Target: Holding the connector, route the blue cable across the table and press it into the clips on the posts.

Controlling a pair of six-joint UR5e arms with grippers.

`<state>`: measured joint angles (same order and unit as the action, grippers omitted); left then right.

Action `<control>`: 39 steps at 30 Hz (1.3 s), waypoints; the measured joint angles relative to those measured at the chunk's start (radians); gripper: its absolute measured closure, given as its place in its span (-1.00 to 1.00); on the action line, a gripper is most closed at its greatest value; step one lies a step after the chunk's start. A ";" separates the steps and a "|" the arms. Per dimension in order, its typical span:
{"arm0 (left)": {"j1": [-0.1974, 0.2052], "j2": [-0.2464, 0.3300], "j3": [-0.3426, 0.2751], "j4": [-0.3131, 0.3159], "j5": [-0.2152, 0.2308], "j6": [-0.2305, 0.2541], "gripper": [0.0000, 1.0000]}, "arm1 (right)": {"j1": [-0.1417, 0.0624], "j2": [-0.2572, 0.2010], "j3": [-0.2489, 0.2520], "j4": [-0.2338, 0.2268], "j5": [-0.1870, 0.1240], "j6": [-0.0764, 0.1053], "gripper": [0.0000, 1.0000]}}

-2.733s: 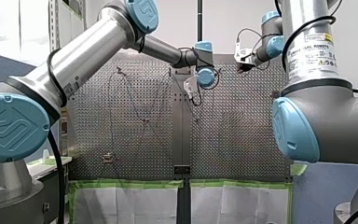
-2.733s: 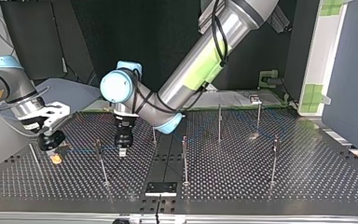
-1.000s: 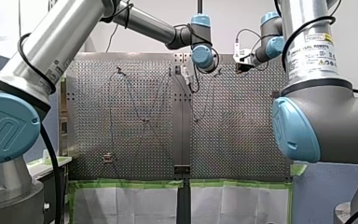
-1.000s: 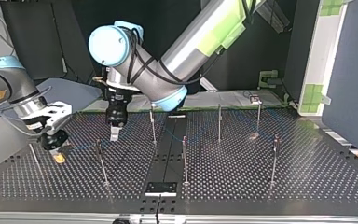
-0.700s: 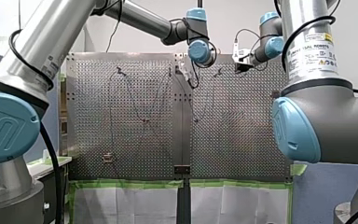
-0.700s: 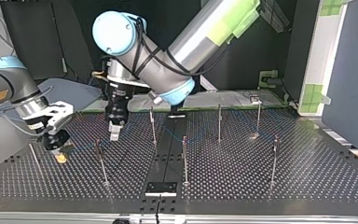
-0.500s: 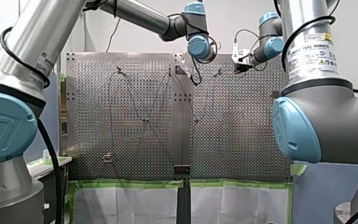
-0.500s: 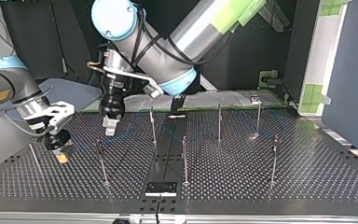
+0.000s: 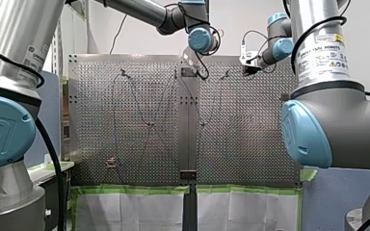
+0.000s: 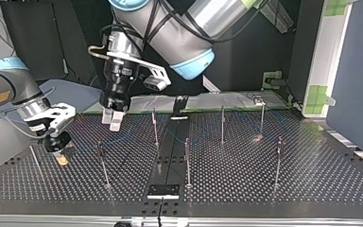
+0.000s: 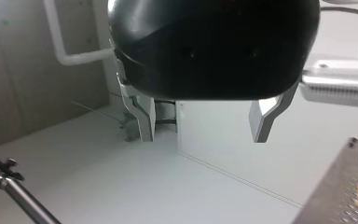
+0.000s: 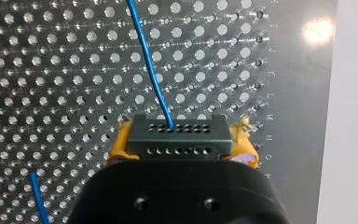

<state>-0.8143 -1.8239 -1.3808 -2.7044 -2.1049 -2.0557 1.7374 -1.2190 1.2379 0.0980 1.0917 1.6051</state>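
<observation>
Listing both grippers as I see them from the desk. Item one, my right gripper (image 12: 182,142): yellow pads (image 12: 117,148) clamped on either side of a black connector (image 12: 176,133), held low over the perforated table (image 12: 51,70). Item two, the blue cable (image 12: 149,60): it leaves the connector's front face and runs ahead of that gripper across the table; another stretch shows beside the gripper's body. Item three, my left gripper (image 11: 205,123): metal fingers (image 11: 142,116) apart, nothing between them, a corner of the table off to one side. From across the table it hangs near a thin post (image 10: 155,127), well apart from the right gripper.
</observation>
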 joint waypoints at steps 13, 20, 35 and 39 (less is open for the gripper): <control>-0.001 0.108 -0.109 0.109 0.001 -0.041 -1.00 | 0.001 0.000 0.000 0.001 0.001 0.007 1.00; -0.001 0.126 -0.168 0.169 0.000 -0.046 -1.00 | 0.001 0.000 0.000 0.000 0.001 0.008 1.00; -0.020 0.063 -0.298 0.298 -0.001 -0.039 -1.00 | 0.000 0.000 0.000 0.001 -0.001 0.017 1.00; -0.024 0.028 -0.334 0.334 -0.023 -0.035 -1.00 | 0.000 0.000 0.000 0.001 0.000 0.018 1.00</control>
<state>-0.8384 -1.7959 -1.7143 -2.3706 -2.1277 -2.0905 1.7377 -1.2191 1.2375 0.0995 1.0913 1.6231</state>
